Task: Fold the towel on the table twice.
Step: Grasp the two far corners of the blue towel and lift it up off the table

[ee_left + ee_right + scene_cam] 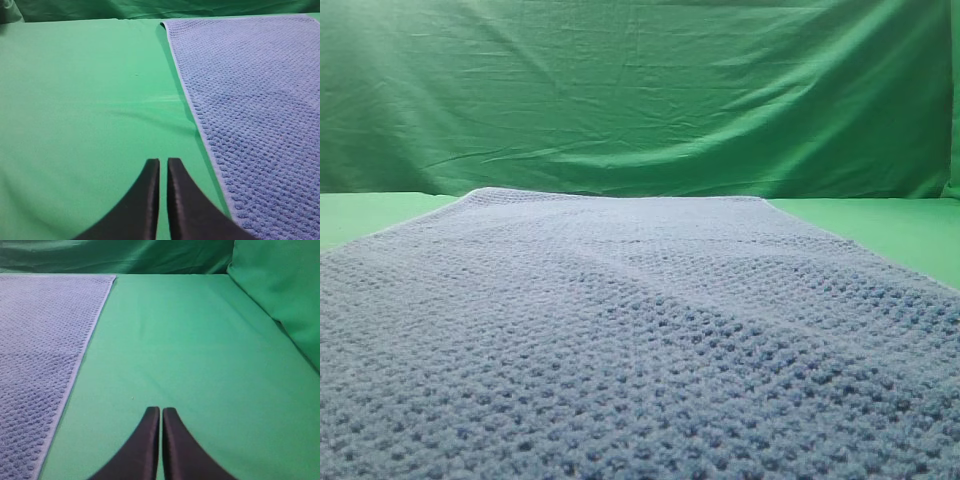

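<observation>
Towel (640,340) lies flat, unfolded on table (75,110); left gripper (163,167) and right gripper (161,412), jaws together, empty, hover over bare table either side of it — a pinch catching only the thin hem risks slipping mid-fold.

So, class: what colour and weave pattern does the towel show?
Blue-grey, bumpy waffle weave; the towel shows best in the exterior high view.

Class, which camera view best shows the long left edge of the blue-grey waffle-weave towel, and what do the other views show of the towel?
The left wrist view: the blue-grey waffle-weave towel shows its left edge and far corner against bare table. The exterior high view shows its top surface; the right wrist view shows only its right edge.
</observation>
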`<state>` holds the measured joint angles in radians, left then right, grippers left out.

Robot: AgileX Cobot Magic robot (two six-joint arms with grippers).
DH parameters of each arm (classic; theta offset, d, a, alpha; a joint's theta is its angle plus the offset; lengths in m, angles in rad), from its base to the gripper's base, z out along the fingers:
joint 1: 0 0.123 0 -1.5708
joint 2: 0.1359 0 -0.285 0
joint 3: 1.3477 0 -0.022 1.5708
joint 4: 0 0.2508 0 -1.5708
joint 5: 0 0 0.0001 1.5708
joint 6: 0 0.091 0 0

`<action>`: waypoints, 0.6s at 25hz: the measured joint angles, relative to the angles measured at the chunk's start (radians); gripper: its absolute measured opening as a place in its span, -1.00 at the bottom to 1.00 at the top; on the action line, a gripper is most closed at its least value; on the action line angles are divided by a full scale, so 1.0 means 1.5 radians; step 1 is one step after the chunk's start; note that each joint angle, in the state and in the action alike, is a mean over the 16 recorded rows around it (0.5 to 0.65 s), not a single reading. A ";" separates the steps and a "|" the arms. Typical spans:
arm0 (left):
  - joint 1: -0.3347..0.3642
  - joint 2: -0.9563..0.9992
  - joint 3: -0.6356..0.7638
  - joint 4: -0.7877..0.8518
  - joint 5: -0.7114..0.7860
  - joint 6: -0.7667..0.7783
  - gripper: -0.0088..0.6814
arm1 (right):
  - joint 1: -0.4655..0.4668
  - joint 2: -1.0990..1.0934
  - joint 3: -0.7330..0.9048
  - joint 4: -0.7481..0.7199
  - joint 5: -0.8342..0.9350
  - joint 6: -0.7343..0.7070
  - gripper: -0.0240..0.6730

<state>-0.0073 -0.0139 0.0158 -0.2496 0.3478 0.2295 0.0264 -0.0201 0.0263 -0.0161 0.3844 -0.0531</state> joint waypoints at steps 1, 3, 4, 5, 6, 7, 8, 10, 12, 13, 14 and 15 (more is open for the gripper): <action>0.000 0.000 0.000 0.000 0.000 0.000 -0.79 | 0.000 0.000 0.000 0.000 0.000 0.000 -0.93; 0.000 0.000 0.000 0.000 0.000 0.000 -0.79 | 0.000 0.000 0.000 0.000 0.000 0.000 -0.93; 0.000 0.000 0.000 0.000 0.000 0.000 -0.79 | 0.000 0.000 0.000 0.000 0.000 0.000 -0.93; 0.000 0.000 0.000 0.000 0.000 0.000 -0.79 | 0.000 0.000 0.000 0.000 0.000 0.000 -0.93; 0.000 0.000 0.000 0.000 0.000 0.000 -0.79 | 0.000 0.000 0.000 0.000 0.000 0.000 -0.93; 0.000 0.000 0.000 0.000 0.000 0.000 -0.79 | 0.000 0.000 0.000 0.000 0.000 0.000 -0.93; 0.000 0.000 0.000 0.000 0.000 0.000 -0.79 | 0.000 0.000 0.000 0.000 0.000 0.000 -0.93; 0.000 0.000 0.000 0.000 0.000 0.000 -0.79 | 0.000 0.000 0.000 0.000 0.000 0.000 -0.93; 0.000 0.000 0.000 0.000 0.000 0.000 -0.79 | 0.000 0.000 0.000 0.000 0.000 0.000 -0.93; 0.000 0.000 0.000 0.000 0.000 0.000 -0.79 | 0.000 0.000 0.000 0.000 0.000 0.000 -0.93; 0.000 0.000 0.000 0.000 0.000 0.000 -0.79 | 0.000 0.000 0.000 0.000 0.000 0.000 -0.93; 0.000 0.000 0.000 0.000 0.000 0.000 -0.79 | 0.000 0.000 0.000 0.000 0.000 0.000 -0.93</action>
<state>-0.0073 -0.0139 0.0158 -0.2496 0.3478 0.2295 0.0264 -0.0201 0.0263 -0.0161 0.3844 -0.0531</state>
